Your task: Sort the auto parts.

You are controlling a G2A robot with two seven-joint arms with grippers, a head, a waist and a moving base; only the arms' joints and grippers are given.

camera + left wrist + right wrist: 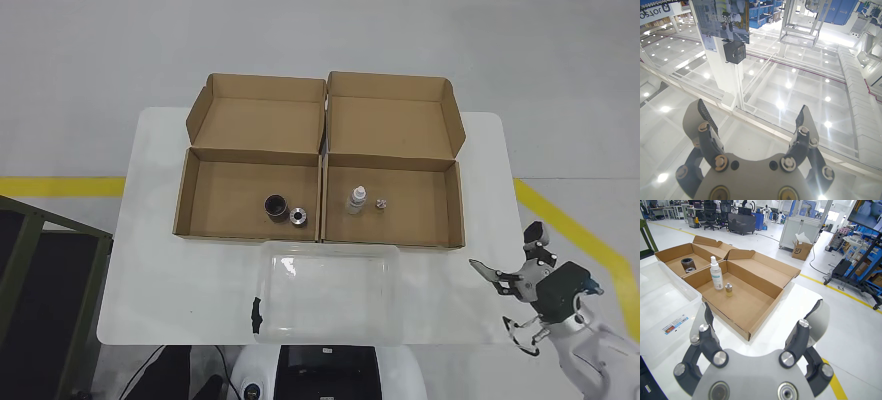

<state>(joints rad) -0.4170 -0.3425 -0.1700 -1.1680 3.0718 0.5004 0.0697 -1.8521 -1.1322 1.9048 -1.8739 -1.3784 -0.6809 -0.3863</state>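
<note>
While both arms are away from the boxes, the auto parts stand sorted in 2 open cardboard boxes set side by side on the white table (150, 250). The left box (220, 200) holds a dark cylinder (274, 206) and, touching or just beside it, a short metal ring (298, 214). The right box (420, 205) holds an upright spray bottle (356, 199) and just beside it a small part (381, 203); from the right wrist view this part (728, 291) seems to be a brass-coloured fitting with a silver top. A clear plastic bin (330, 295) sits on the table in front of the 2 boxes, nearer to the robot. The right gripper (512, 262) hangs past the table's right edge, near the front corner, with its fingers spread wide and nothing between them. The left gripper (752, 104) points up to the ceiling, its fingers also spread apart and holding nothing.
</note>
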